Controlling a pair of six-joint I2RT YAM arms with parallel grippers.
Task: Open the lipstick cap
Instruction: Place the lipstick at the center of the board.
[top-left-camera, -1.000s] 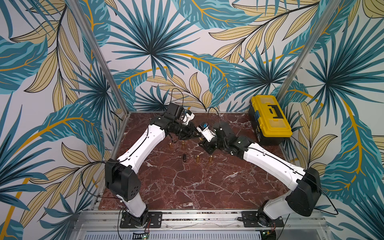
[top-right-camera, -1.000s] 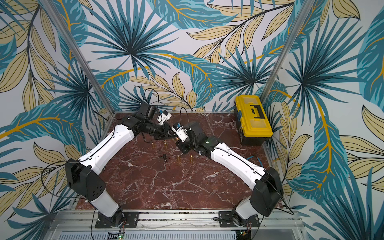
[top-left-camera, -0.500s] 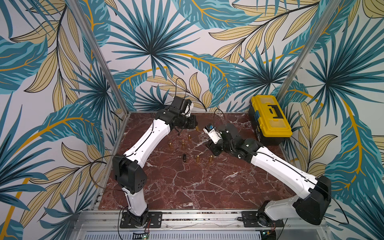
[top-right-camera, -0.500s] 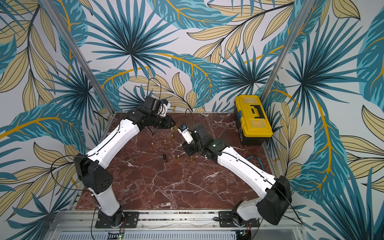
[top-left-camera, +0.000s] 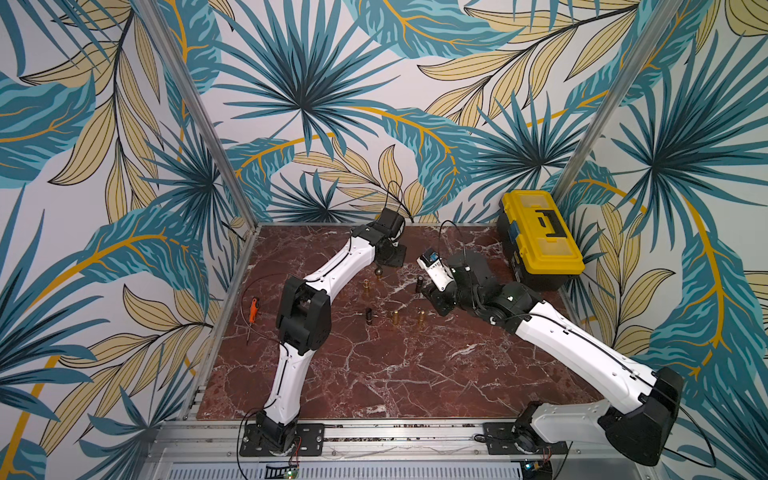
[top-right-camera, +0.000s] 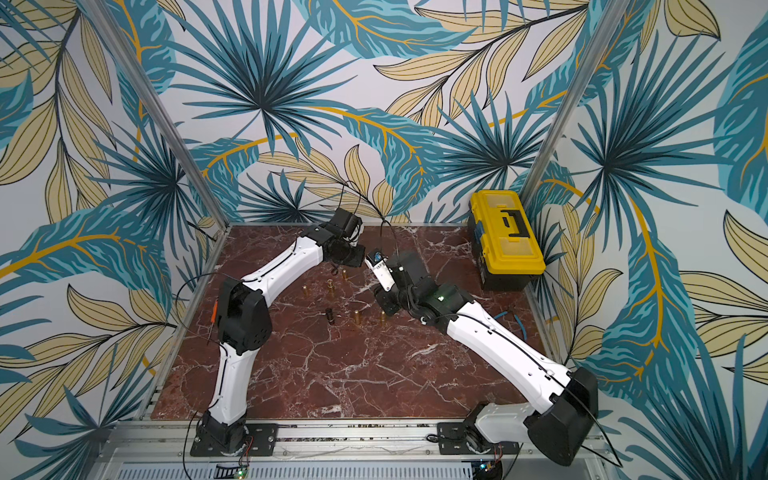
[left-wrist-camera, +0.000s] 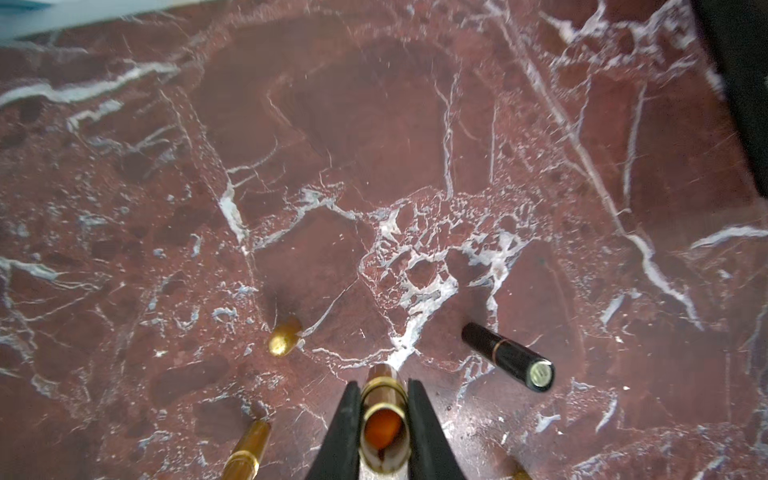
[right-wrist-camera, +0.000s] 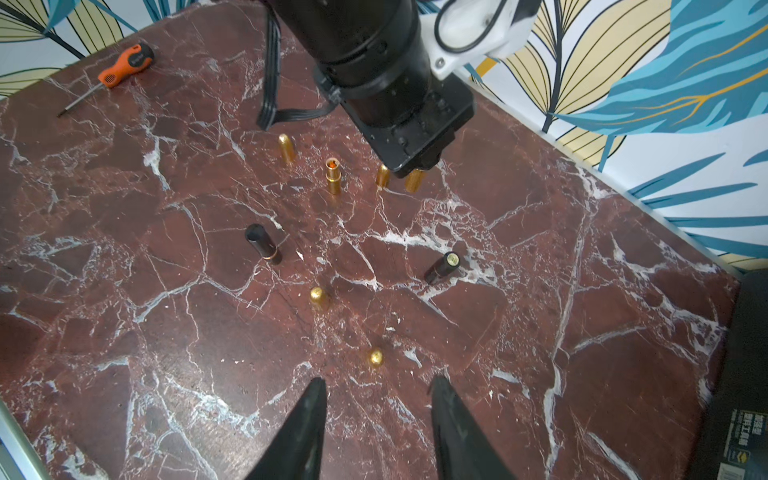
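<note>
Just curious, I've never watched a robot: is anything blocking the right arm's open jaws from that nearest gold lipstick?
Nothing visible does. Only bare marble table lies between the right gripper and the nearest gold lipstick.

The left arm (top-left-camera: 332, 270) reaches toward the back wall with its elbow raised and its wrist turned down. The left claw (left-wrist-camera: 380, 388) is pinched tight on a lipstick tube (left-wrist-camera: 382, 419). The right arm (top-left-camera: 573, 345) stretches high toward the middle. The right claw (right-wrist-camera: 376, 384) hangs with fingers parted — gripping nothing.
</note>
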